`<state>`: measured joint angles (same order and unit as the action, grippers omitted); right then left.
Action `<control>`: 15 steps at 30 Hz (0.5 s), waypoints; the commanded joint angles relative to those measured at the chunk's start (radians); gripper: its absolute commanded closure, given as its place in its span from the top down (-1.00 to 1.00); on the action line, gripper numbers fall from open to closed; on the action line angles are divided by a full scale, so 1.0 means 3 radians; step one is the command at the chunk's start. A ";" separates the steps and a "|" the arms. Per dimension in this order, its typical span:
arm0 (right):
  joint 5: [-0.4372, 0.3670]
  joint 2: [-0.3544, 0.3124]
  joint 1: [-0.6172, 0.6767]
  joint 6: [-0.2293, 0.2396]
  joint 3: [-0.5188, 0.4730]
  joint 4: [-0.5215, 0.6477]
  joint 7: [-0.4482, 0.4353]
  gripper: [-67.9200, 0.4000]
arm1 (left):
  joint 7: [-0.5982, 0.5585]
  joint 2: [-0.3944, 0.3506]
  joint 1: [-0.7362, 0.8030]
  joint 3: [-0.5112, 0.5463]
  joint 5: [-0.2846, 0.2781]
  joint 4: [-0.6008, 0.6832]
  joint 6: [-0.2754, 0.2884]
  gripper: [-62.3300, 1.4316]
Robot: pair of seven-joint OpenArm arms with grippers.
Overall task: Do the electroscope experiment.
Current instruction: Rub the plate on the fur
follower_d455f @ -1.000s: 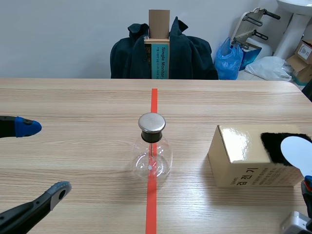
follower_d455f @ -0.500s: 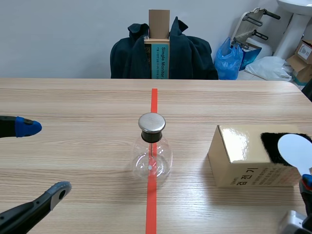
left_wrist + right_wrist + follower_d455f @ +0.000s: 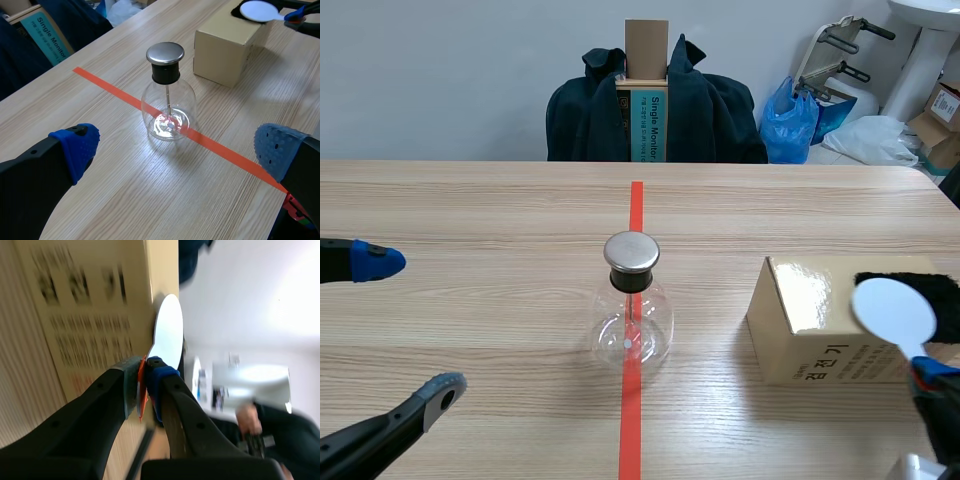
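Standing in the middle of the surface [image 3: 480,210] is the electroscope [image 3: 632,305], a round see-through glass bottle with a black neck and a shiny metal cap on top. A thin rod hangs down inside it from the cap. It sits right on the orange-red tape line [image 3: 634,420], which runs under it toward the robot and away from it. To the right of the electroscope, near it but not touching, is a brown box [image 3: 815,325] with dark print on its front side. A black fuzzy cloth [image 3: 905,282] lies on top of the box, on the end far from the electroscope. The right claw [image 3: 145,385] is past the box, on the side away from the electroscope, and it is clenched on the thin handle of a white disc [image 3: 893,312]. The disc is held up over the box top, just in front of the black cloth, so the box is between the electroscope and the claw. Whether the disc touches the cloth cannot be told. The left claw [image 3: 405,327] is well to the left of the electroscope, low over the surface, with its fingers spread wide and gripping nothing. Behind the electroscope, past the far edge of the surface, is a chair [image 3: 646,60] with a dark coat [image 3: 715,110] over it. A blue bag [image 3: 790,120] lies on the floor behind and to the right.
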<state>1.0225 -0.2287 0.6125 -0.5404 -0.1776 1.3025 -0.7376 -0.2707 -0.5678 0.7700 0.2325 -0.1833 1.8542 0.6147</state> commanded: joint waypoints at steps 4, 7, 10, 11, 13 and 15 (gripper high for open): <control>0.0011 0.0015 -0.0001 -0.0094 0.0024 0.0032 0.0842 -0.97 | -0.0057 0.0017 -0.0003 -0.0013 -0.0042 0.0022 0.0005 1.00; 0.0009 -0.0029 -0.0001 -0.0034 -0.0001 0.0032 0.0838 -0.97 | -0.0057 0.0017 -0.0003 -0.0013 -0.0034 0.0022 0.0005 1.00; 0.0008 -0.0037 -0.0023 0.0050 0.0042 0.0032 0.0314 -0.97 | -0.0056 0.0017 -0.0003 -0.0013 -0.0033 0.0022 0.0005 1.00; 0.0009 -0.0031 -0.0037 0.0058 0.0066 0.0032 0.0263 -0.97 | -0.0056 0.0017 -0.0003 -0.0013 -0.0033 0.0022 0.0005 1.00; 0.0010 -0.0011 -0.0048 0.0031 0.0085 0.0032 0.0483 -0.97 | -0.0056 0.0017 -0.0003 -0.0013 -0.0033 0.0022 0.0005 1.00; 0.0013 -0.0003 -0.0048 -0.0019 0.0065 0.0032 0.0938 -0.97 | -0.0056 0.0017 -0.0003 -0.0013 -0.0033 0.0019 0.0005 1.00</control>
<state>1.0344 -0.2180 0.6060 -0.5472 -0.1387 1.3025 -0.5007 -0.2707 -0.5678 0.7700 0.2325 -0.1825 1.8542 0.6144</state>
